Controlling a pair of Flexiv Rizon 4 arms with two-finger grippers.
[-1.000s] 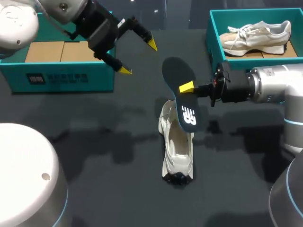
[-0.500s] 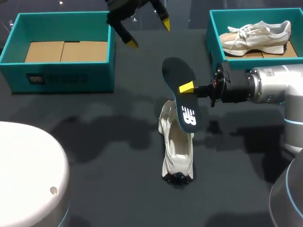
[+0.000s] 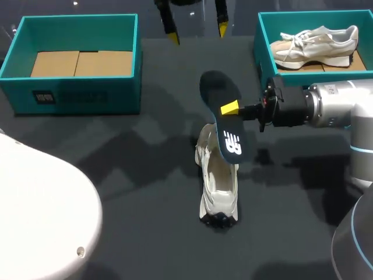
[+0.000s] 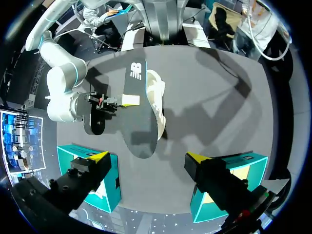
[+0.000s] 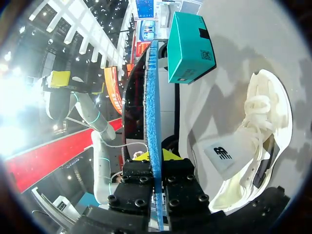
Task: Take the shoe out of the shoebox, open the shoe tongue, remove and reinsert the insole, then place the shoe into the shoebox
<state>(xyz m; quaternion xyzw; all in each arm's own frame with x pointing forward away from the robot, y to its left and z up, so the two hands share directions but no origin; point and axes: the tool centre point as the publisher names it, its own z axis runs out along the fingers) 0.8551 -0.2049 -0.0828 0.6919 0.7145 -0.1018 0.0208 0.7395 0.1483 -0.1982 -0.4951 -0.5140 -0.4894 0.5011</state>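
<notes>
A white shoe (image 3: 218, 184) lies on the dark table, near the middle. Over it my right gripper (image 3: 233, 109) is shut on a dark insole (image 3: 220, 99) with a white logo, held flat. The insole's logo end hangs well above the shoe, not touching it. In the right wrist view the insole's blue edge (image 5: 152, 112) runs between the fingers, with the shoe (image 5: 253, 141) beside it. My left gripper (image 3: 196, 30) hangs open at the table's far edge, holding nothing. Its view looks down on the insole (image 4: 139, 117), the shoe (image 4: 157, 100) and my right gripper (image 4: 127, 101).
A teal shoebox (image 3: 70, 96) with cardboard inside stands at the back left. Another teal shoebox (image 3: 263, 52) at the back right holds a second pale shoe (image 3: 317, 44). My right arm (image 3: 332, 105) reaches in above the table's right side.
My left arm has swung from over the left shoebox toward the table's far middle, its gripper staying open. The right arm, insole and shoe have not moved.
</notes>
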